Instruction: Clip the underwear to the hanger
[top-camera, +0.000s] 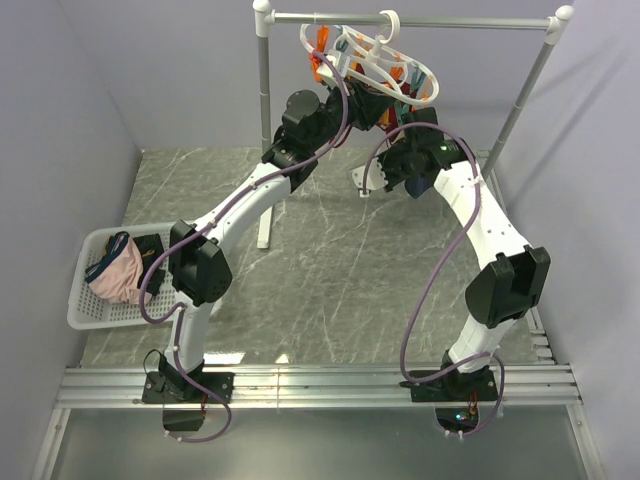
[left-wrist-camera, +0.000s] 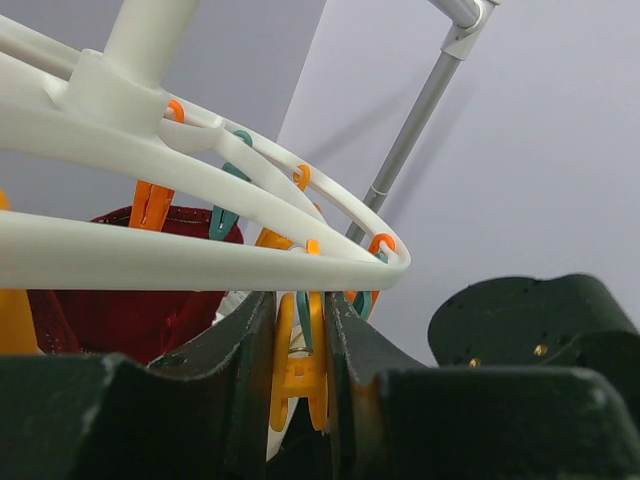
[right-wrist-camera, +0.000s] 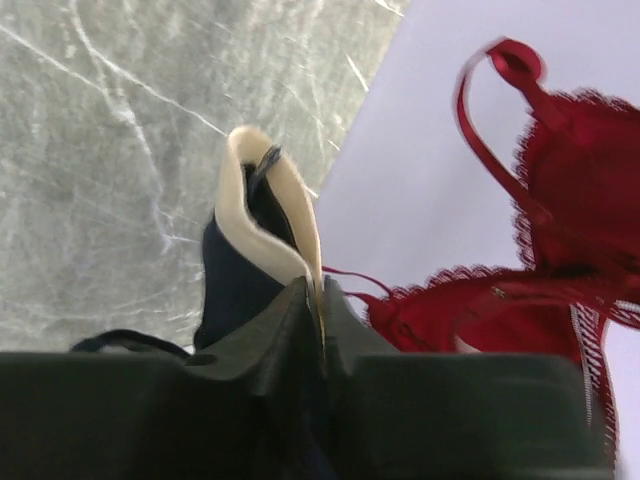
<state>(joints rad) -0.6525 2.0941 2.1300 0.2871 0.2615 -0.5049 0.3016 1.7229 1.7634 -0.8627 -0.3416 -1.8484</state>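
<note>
where the right end effector (right-wrist-camera: 318, 318) pinches the underwear (right-wrist-camera: 238, 275), soft navy cloth folds around cream lining; the left end effector (left-wrist-camera: 301, 318) squeezes a smooth orange clip (left-wrist-camera: 290, 385) under the white plastic oval hanger (left-wrist-camera: 200, 255), 12 o'clock of the marbled surface (top-camera: 330, 262).

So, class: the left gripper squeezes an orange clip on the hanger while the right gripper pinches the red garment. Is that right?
No. The right wrist view shows the right gripper pinching the navy underwear with its beige lining; the red garment sits beyond it, ungripped. The left gripper does squeeze an orange clip on the hanger.
</note>
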